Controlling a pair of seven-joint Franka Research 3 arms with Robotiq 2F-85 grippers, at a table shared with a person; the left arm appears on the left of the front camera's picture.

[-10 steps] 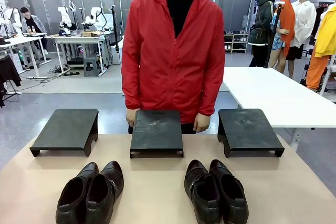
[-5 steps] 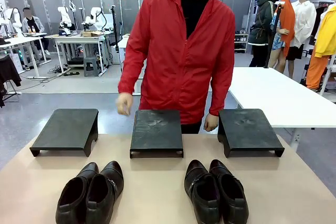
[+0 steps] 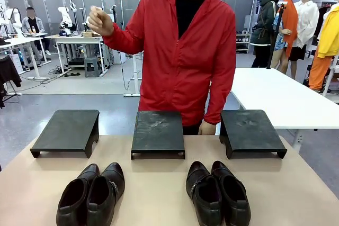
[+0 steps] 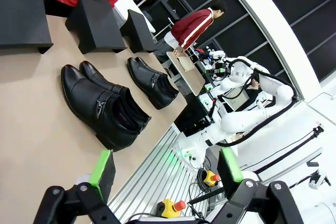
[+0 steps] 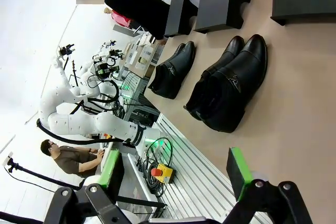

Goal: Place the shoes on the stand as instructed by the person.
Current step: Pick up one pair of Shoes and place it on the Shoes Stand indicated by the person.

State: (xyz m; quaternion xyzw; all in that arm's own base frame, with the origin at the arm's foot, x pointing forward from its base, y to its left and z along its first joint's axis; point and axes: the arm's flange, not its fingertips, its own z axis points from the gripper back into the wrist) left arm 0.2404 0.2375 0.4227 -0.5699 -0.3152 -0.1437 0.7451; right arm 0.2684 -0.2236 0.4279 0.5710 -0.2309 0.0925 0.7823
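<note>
Gaping wide, empty | left end effector | right end effector

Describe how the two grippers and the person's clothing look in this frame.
Left gripper: black jointed frame, bright green pads. Right gripper: the same black build and green tips. The person wears a red zip-up hooded jacket with long sleeves over a black shirt.
</note>
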